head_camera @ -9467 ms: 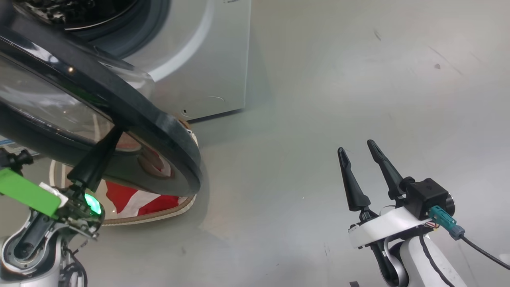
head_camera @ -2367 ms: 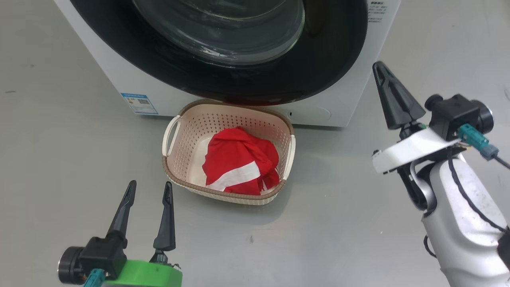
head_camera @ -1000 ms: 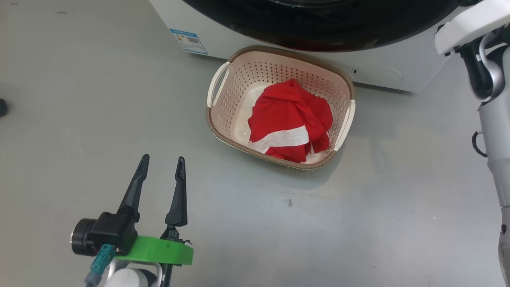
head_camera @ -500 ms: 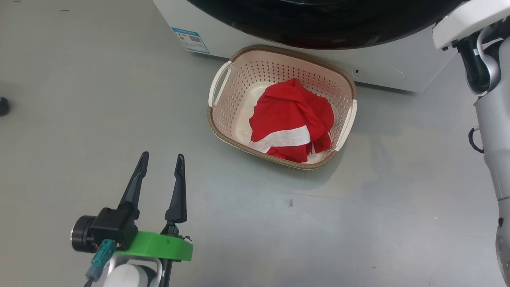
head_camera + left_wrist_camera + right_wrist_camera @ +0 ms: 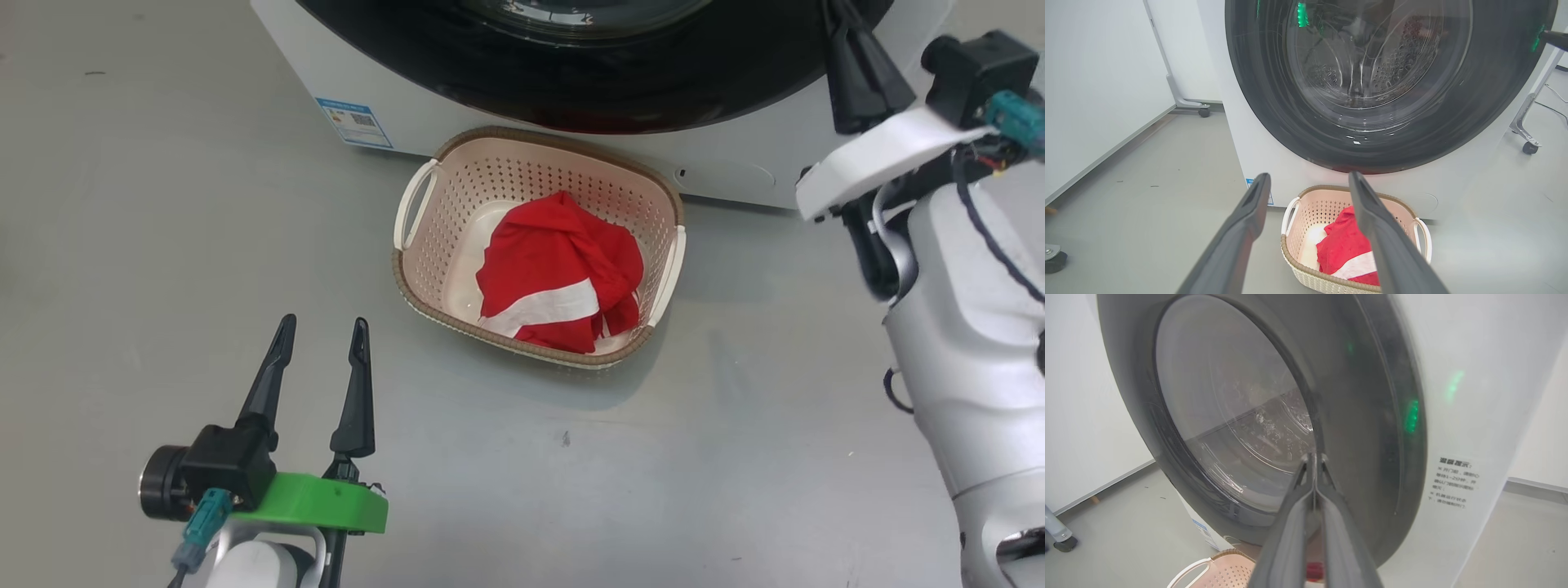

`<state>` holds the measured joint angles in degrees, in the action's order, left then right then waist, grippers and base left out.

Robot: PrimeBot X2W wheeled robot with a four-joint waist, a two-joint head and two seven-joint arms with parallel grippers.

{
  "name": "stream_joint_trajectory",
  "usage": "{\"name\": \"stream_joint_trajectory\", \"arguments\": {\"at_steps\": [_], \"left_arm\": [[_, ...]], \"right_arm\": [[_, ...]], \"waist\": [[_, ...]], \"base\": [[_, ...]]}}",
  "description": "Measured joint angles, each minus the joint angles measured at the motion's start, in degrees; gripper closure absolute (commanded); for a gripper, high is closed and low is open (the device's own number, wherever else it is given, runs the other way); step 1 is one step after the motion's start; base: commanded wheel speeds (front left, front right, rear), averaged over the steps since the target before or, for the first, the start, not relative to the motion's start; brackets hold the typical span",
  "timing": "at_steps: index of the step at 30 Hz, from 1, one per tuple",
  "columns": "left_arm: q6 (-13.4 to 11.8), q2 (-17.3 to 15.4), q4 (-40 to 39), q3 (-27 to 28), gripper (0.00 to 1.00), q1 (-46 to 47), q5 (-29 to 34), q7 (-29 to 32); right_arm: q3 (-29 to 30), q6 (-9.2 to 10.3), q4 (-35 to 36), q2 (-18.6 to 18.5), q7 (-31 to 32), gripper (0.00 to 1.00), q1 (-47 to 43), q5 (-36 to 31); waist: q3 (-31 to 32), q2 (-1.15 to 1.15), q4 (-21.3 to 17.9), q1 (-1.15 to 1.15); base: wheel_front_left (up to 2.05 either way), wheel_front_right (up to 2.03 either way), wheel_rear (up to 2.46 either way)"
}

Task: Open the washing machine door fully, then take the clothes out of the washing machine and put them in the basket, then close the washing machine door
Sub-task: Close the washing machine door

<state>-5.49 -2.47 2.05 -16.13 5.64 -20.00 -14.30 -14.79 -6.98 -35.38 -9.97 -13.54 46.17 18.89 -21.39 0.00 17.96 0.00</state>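
Basket [image 5: 445,237] lies lengthwise along washing machine [image 5: 735,175]; left gripper [image 5: 322,322] jaws wide, right gripper [image 5: 1314,459] closed.

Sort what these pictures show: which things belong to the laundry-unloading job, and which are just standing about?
Job: washing machine; washing machine door; clothes; basket.

Standing about: wheeled white panel; grey stand's castor.

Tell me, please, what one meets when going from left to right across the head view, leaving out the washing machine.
Left gripper → basket with the clothes in it → right gripper.
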Motion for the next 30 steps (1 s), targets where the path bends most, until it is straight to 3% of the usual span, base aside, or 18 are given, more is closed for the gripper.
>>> {"name": "stream_joint_trajectory", "arguments": {"at_steps": [1, 2, 3, 21, 30], "left_arm": [[0.00, 0.01, 0.13, 0.09, 0.00, 0.00, 0.01, 0.00], [0.00, 0.00, 0.32, 0.15, 0.00, 0.00, 0.01, -0.01], [0.00, 0.00, 0.51, 0.23, 0.00, 0.00, 0.01, -0.09], [0.26, -0.81, 3.43, 0.54, 0.00, -1.68, 0.44, -0.14], [0.33, -1.45, 4.80, 0.52, 0.00, -4.72, 0.42, -0.13]], "right_arm": [[-0.20, 0.00, 0.04, 0.29, -0.09, 0.34, -1.09, 0.32], [-0.33, 0.00, 0.20, 0.57, -0.27, 0.34, -2.27, 0.34], [-0.55, 0.00, 0.32, 0.75, -0.48, 0.00, -3.46, 0.34], [-0.05, 0.13, 6.43, 4.11, -0.66, 0.00, -23.75, 1.35], [2.55, 2.67, 10.92, 4.67, -0.66, 0.00, -32.36, 1.49]], "waist": [[0.31, 0.00, -0.32, 0.00], [0.65, 0.00, -0.67, 0.00], [0.99, 0.00, -0.99, 0.00], [8.72, 0.00, -7.31, 0.00], [12.92, 0.00, -10.79, 0.00]], "base": [[0.00, 0.00, 0.00], [0.00, 0.00, 0.00], [0.00, 0.00, 0.00], [0.00, 0.00, 0.00], [0.00, 0.00, 0.00]]}}
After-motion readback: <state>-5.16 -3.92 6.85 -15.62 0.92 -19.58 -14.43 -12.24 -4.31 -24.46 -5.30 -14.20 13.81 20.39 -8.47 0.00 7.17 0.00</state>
